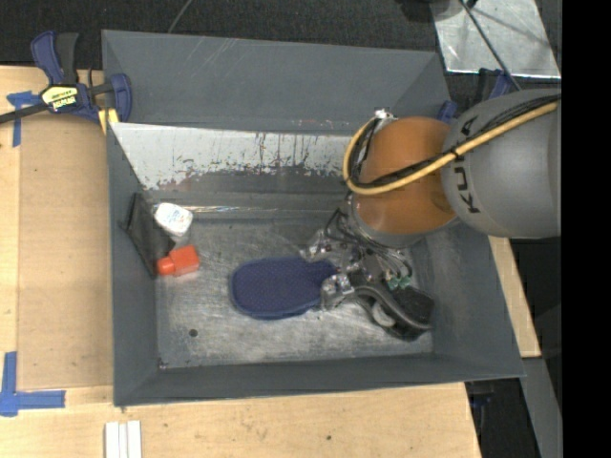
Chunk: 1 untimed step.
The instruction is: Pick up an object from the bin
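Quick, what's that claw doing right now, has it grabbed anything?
Gripper: open or closed cannot be told; it is down at the right end of the blue oval pad, no hold visible.

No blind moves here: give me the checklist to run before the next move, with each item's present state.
1. The tool is over the right end of the dark blue oval padded piece: ok.
2. Blue piece flat on the grey metal bin floor: ok.
3. Black curved thing close beside the tool: not ok.
4. Small orange block and white rounded cap at the left, away from the tool: ok.
5. Tool touching the blue piece: cannot tell.
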Tool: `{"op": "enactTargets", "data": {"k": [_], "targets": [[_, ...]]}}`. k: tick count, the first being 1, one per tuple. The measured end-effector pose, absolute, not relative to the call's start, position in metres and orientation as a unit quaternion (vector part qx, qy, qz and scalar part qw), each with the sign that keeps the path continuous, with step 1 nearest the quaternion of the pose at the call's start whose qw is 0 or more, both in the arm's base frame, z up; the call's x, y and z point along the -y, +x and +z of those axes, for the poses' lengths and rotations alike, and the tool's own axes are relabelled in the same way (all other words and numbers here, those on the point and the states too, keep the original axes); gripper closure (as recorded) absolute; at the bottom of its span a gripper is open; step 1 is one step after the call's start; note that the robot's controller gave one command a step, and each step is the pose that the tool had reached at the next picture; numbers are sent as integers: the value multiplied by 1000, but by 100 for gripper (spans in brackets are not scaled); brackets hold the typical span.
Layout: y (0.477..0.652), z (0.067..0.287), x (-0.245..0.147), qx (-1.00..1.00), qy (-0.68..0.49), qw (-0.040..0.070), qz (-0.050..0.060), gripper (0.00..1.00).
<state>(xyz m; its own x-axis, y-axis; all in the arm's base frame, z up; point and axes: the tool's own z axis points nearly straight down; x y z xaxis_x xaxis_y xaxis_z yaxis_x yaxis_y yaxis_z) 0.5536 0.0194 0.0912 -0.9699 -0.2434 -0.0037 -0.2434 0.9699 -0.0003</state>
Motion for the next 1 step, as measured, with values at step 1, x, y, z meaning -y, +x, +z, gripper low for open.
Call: {"op": "enactTargets", "data": {"k": [1], "targets": [[569, 232, -22, -991, -132, 6, -1, 100]]}}
